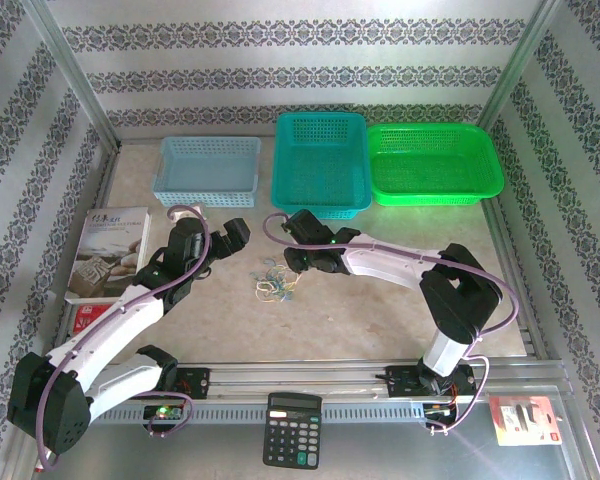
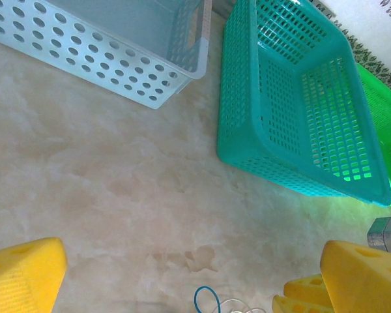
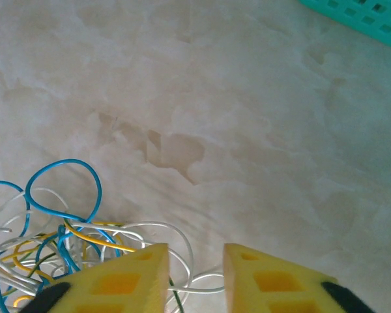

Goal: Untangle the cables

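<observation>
While the little bunch of thin bendy cables [image 1: 275,283] — blue, white and yellow loops — lies near the middle of the pale marbled worktop [image 1: 400,310], no wire is pulled free, so the job looks barely begun. The right gripper [image 3: 195,251] sits low at the bunch's edge, its yellow foam pads [image 3: 133,280] close together with a thin gap; I cannot tell if a wire is pinched. The left gripper [image 2: 192,248] hangs just beside the bunch, jaws wide apart, holding nothing. All the pulling apart is left to do.
</observation>
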